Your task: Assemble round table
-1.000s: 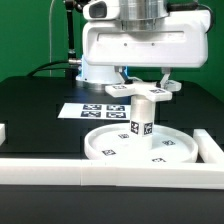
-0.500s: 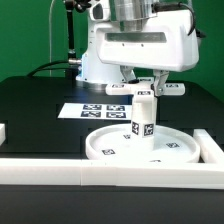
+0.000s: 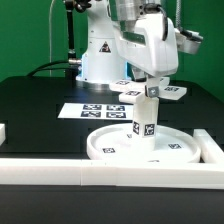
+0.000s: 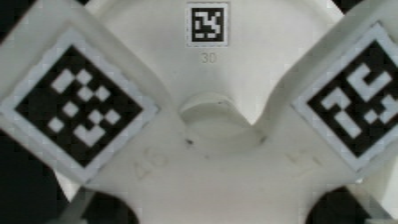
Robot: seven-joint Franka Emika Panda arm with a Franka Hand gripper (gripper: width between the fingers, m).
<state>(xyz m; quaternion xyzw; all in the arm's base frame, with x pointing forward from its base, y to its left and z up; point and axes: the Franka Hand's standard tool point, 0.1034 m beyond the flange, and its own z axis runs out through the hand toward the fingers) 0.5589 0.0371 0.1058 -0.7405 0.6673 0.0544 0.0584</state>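
Note:
The large round disc (image 3: 130, 150) lies flat at the front of the table. The short cylinder leg (image 3: 146, 120) stands upright on its middle. The flat cross-shaped piece (image 3: 152, 93) sits on top of the leg. My gripper (image 3: 151, 86) comes down from above and is shut on the cross-shaped piece, with the wrist turned at an angle. The wrist view is filled by the cross-shaped piece (image 4: 196, 140) with two tagged arms; a tag on the disc (image 4: 210, 22) shows beyond it. My fingertips show at the bottom edge there, left and right.
The marker board (image 3: 92, 110) lies on the black table behind the disc. White border rails run along the front (image 3: 90, 172), at the exterior view's right (image 3: 211, 150) and left (image 3: 3, 131). The robot base (image 3: 98, 55) stands behind.
My wrist has turned about its vertical axis over the leg, and the cross-shaped piece has turned with it. The leg and disc have stayed in place.

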